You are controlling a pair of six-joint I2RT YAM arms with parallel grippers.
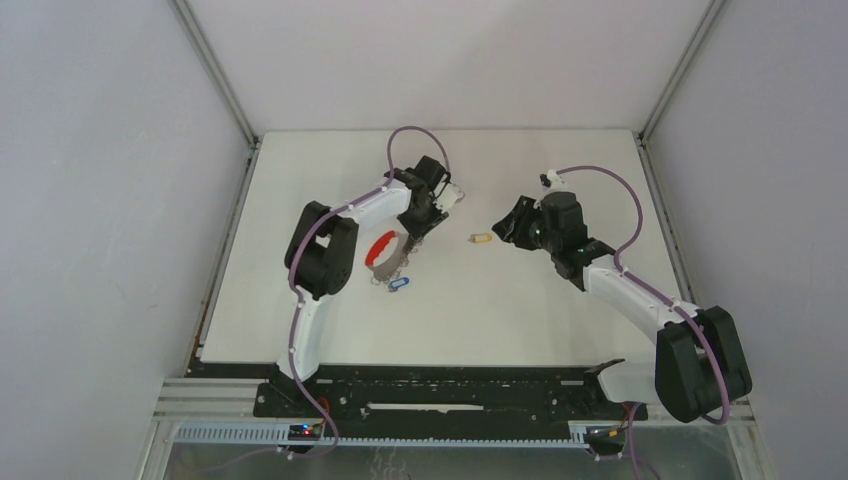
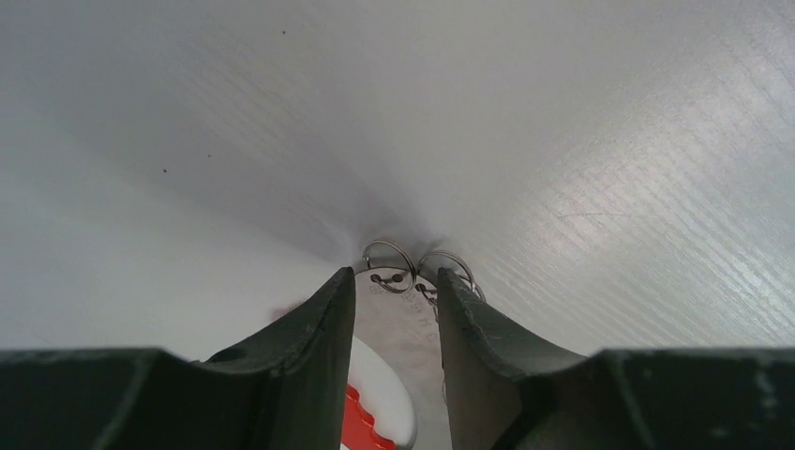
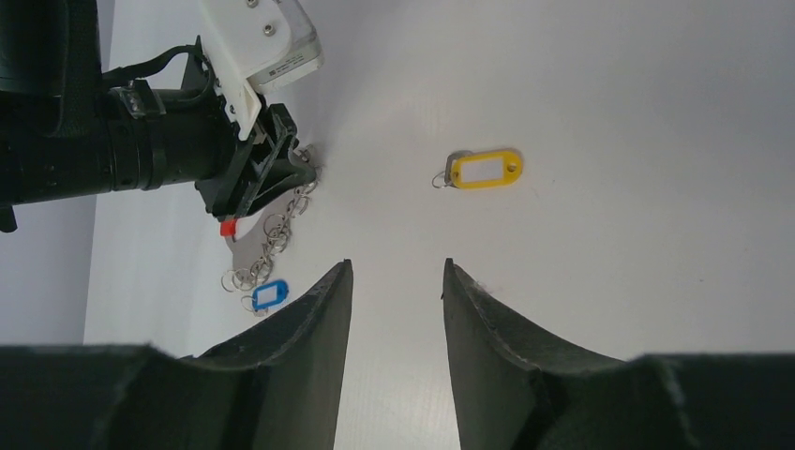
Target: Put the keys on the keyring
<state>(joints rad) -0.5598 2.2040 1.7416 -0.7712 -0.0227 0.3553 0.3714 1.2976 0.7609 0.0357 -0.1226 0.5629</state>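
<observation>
Right gripper (image 3: 397,265) spread, empty, yellow key (image 3: 485,170) ahead; left gripper (image 2: 396,274) astride keyring (image 2: 405,328), perhaps pinching, I cannot tell; blue key (image 1: 399,284) beside it

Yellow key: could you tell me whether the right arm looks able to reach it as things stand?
Probably yes. The yellow key lies on bare table just ahead of the open right gripper, with nothing between them; the left gripper is off at the keyring.
</observation>
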